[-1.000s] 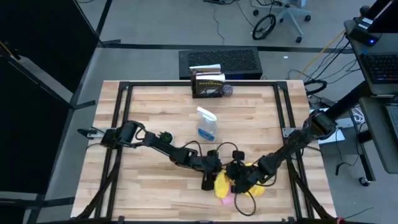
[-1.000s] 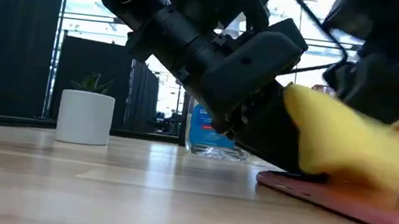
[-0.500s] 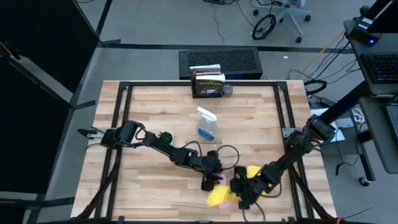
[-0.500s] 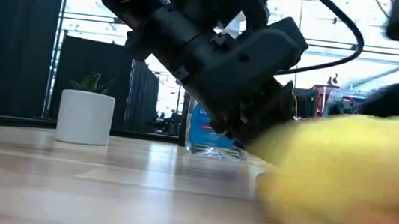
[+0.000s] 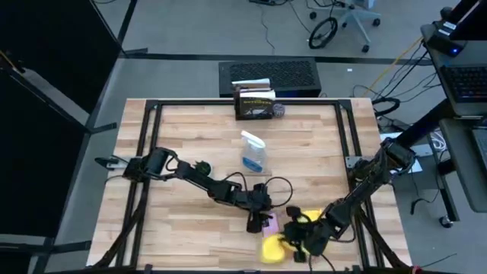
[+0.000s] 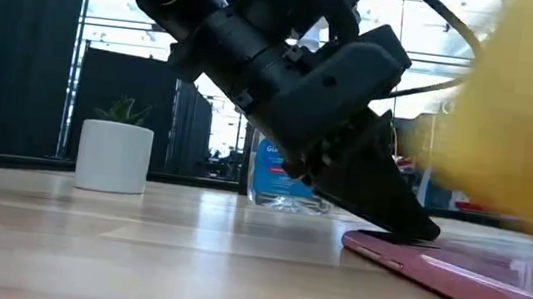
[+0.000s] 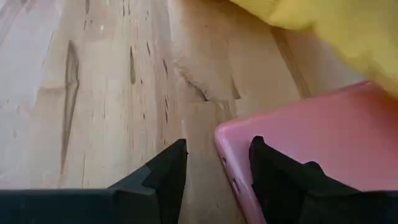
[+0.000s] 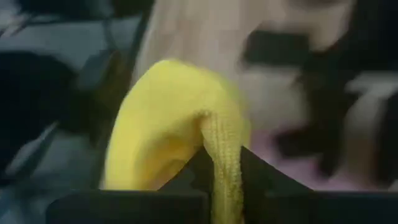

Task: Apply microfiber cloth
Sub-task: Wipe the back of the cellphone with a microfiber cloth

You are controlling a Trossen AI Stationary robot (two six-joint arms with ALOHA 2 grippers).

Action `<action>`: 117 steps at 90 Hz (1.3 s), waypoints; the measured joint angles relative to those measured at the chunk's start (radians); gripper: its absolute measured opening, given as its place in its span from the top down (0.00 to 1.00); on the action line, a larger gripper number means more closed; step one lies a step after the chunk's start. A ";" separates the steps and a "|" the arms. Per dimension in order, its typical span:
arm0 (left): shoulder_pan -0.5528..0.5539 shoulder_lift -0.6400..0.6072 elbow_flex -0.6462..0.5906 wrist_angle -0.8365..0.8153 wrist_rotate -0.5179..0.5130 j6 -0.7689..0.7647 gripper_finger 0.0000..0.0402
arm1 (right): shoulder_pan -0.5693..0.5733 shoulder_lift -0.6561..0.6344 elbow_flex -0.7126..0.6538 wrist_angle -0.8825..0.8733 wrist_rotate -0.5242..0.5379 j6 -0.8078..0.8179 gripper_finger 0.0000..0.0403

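With our right gripper (image 8: pixel 221 177) pinched shut on the microfiber cloth (image 5: pixel 275 248) near the table's front edge and our left gripper (image 7: pixel 217 168) part-open, pinning the pink phone's (image 7: pixel 311 143) corner, a hard wipe could skid the phone.

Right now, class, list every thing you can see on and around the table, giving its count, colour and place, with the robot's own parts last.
microfiber cloth: one, bright yellow, near front edge, pinched in the right gripper
phone: one, pink case, flat on the table under the left gripper
spray bottle: one, clear with blue liquid, table centre
box: one, dark, at the back edge
pot with plant: one, white, far side in the low view
table: one, light wood
left gripper: one, dark, open, straddling the phone's corner
right gripper: one, dark, shut on the cloth
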State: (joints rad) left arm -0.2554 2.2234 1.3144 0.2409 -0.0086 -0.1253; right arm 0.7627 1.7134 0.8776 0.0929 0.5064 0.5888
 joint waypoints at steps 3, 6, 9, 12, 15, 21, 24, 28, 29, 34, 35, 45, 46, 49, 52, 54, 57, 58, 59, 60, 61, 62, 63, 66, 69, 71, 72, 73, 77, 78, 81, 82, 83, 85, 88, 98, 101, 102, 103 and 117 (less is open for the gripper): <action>0.000 0.000 0.000 0.003 0.000 0.000 0.62 | -0.019 0.010 0.000 0.005 0.003 -0.005 0.96; 0.000 0.000 0.000 0.005 0.000 0.000 0.62 | -0.039 0.024 0.000 0.007 0.004 -0.006 0.96; 0.000 0.000 0.000 0.006 0.001 0.000 0.62 | -0.057 0.041 0.000 0.007 0.006 -0.001 0.96; 0.000 0.000 0.000 0.006 0.001 0.000 0.62 | -0.072 0.059 0.000 0.008 0.005 0.006 0.96; 0.000 0.000 0.000 0.005 0.001 0.000 0.62 | -0.083 0.078 0.000 0.008 -0.006 0.009 0.96; 0.001 0.000 0.000 0.005 0.023 0.000 0.62 | -0.097 0.112 -0.001 0.008 -0.059 0.009 0.96; 0.002 -0.002 0.000 0.007 0.046 0.000 0.62 | -0.097 0.125 -0.001 0.008 -0.085 0.012 0.96; 0.004 -0.012 0.000 0.003 0.081 0.001 0.62 | -0.095 0.133 -0.001 0.013 -0.110 0.015 0.96; 0.004 -0.014 0.000 0.003 0.091 0.001 0.62 | -0.094 0.134 -0.001 0.014 -0.117 0.016 0.96; 0.003 -0.014 0.001 0.000 0.155 0.003 0.62 | -0.085 0.139 0.000 0.016 -0.128 0.019 0.96; 0.002 -0.014 0.003 0.000 0.169 0.003 0.62 | -0.082 0.140 0.001 0.017 -0.127 0.018 0.96; -0.004 -0.014 0.009 -0.001 0.260 0.003 0.62 | -0.070 0.140 0.002 0.018 -0.143 0.001 0.96; -0.005 -0.014 0.009 -0.003 0.264 0.003 0.62 | -0.070 0.140 0.002 0.018 -0.146 0.001 0.96; -0.006 -0.012 0.010 -0.009 0.267 0.004 0.62 | -0.072 0.140 0.002 0.016 -0.150 0.000 0.96; -0.007 -0.003 0.011 -0.012 0.266 0.005 0.62 | -0.074 0.140 0.002 0.015 -0.150 -0.001 0.96; -0.007 0.002 0.012 -0.013 0.265 0.004 0.62 | -0.075 0.140 0.002 0.014 -0.150 -0.006 0.96; -0.008 0.007 0.014 -0.017 0.264 0.002 0.62 | -0.078 0.140 0.002 0.015 -0.150 -0.013 0.96; -0.009 0.009 0.015 -0.019 0.261 0.001 0.62 | -0.079 0.140 0.002 0.015 -0.150 -0.014 0.96; -0.009 0.011 0.016 -0.020 0.258 0.001 0.62 | -0.079 0.140 0.002 0.015 -0.151 -0.015 0.96; -0.010 0.014 0.016 -0.019 0.254 0.000 0.62 | -0.080 0.140 0.002 0.015 -0.151 -0.015 0.96; -0.010 0.017 0.016 -0.017 0.250 0.000 0.62 | -0.081 0.140 0.002 0.015 -0.151 -0.015 0.96; -0.011 0.020 0.016 -0.016 0.248 0.000 0.62 | -0.082 0.140 0.002 0.015 -0.151 -0.015 0.96; -0.011 0.023 0.016 -0.015 0.247 0.000 0.62 | -0.083 0.140 0.002 0.015 -0.151 -0.015 0.96; -0.011 0.031 0.017 -0.014 0.245 -0.001 0.62 | -0.085 0.140 0.002 0.015 -0.151 -0.015 0.96; -0.011 0.039 0.017 -0.013 0.230 -0.003 0.62 | -0.086 0.140 0.001 0.016 -0.150 -0.015 0.96; -0.012 0.043 0.017 -0.013 0.211 -0.008 0.62 | -0.086 0.140 0.001 0.018 -0.150 -0.016 0.96; -0.012 0.046 0.018 -0.012 0.199 -0.013 0.62 | -0.086 0.140 0.001 0.019 -0.150 -0.016 0.96; -0.013 0.049 0.019 -0.011 0.186 -0.018 0.62 | -0.086 0.140 0.001 0.020 -0.150 -0.016 0.96; -0.014 0.053 0.019 -0.007 0.148 -0.028 0.62 | -0.086 0.141 0.000 0.030 -0.150 -0.016 0.96; -0.014 0.053 0.019 -0.008 0.142 -0.029 0.62 | -0.086 0.141 0.000 0.033 -0.150 -0.015 0.96; -0.010 0.054 0.019 -0.011 0.141 -0.029 0.62 | -0.085 0.142 -0.001 0.047 -0.151 -0.011 0.96; -0.009 0.054 0.019 -0.011 0.141 -0.029 0.62 | -0.085 0.142 -0.002 0.052 -0.152 -0.010 0.96; -0.007 0.054 0.019 -0.011 0.140 -0.030 0.62 | -0.085 0.143 -0.002 0.058 -0.155 -0.009 0.96; -0.004 0.054 0.019 -0.012 0.138 -0.031 0.62 | -0.083 0.144 -0.002 0.068 -0.165 -0.005 0.96; 0.000 0.054 0.019 -0.015 0.138 -0.032 0.62 | -0.080 0.145 -0.002 0.081 -0.190 0.004 0.96; 0.008 0.054 0.019 -0.014 0.095 -0.052 0.62 | -0.056 0.145 -0.002 0.093 -0.297 0.045 0.96; 0.015 0.054 0.019 -0.012 0.085 -0.053 0.62 | -0.046 0.144 -0.002 0.093 -0.339 0.057 0.96; 0.016 0.054 0.019 -0.015 0.079 -0.052 0.62 | -0.042 0.144 -0.001 0.093 -0.352 0.061 0.96; 0.017 0.054 0.019 -0.023 0.067 -0.050 0.62 | -0.039 0.144 -0.001 0.093 -0.366 0.064 0.96; 0.017 0.056 0.018 -0.023 0.032 -0.040 0.62 | -0.008 0.138 0.001 0.076 -0.493 0.098 0.96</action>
State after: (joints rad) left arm -0.2386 2.2791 1.3323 0.2184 0.0237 -0.1654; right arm 0.7548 1.8513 0.8783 0.1688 0.0138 0.6867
